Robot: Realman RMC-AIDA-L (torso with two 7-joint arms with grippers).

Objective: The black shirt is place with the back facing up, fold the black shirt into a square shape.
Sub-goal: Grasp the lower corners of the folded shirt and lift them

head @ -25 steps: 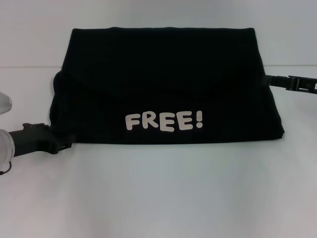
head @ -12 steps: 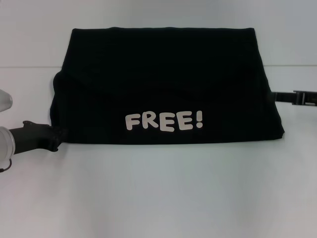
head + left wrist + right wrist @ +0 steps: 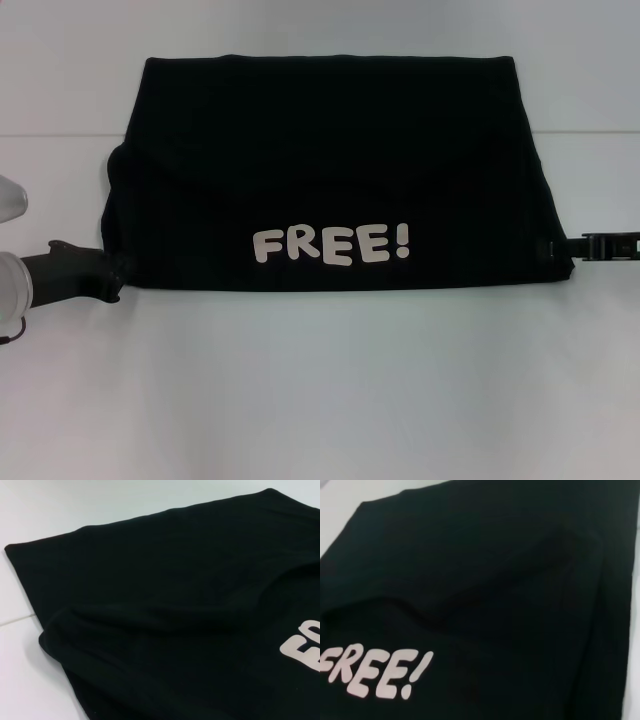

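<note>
The black shirt (image 3: 330, 170) lies folded into a wide band on the white table, with white "FREE!" lettering (image 3: 331, 244) near its front edge. It fills the left wrist view (image 3: 190, 610) and the right wrist view (image 3: 480, 580). My left gripper (image 3: 112, 279) sits low at the shirt's near-left corner, touching its edge. At the near-right corner my right gripper (image 3: 578, 247) reaches in from the right, level with the cloth's edge. Black gripper against black cloth hides any hold.
White table (image 3: 320, 400) stretches bare in front of the shirt. A faint seam line (image 3: 60, 135) crosses the table behind the shirt's middle. A silver part of the left arm (image 3: 10, 285) shows at the left border.
My right gripper slid along the shirt's right edge from the far part to the near-right corner. The left gripper closed at the near-left corner. The shirt has not moved.
</note>
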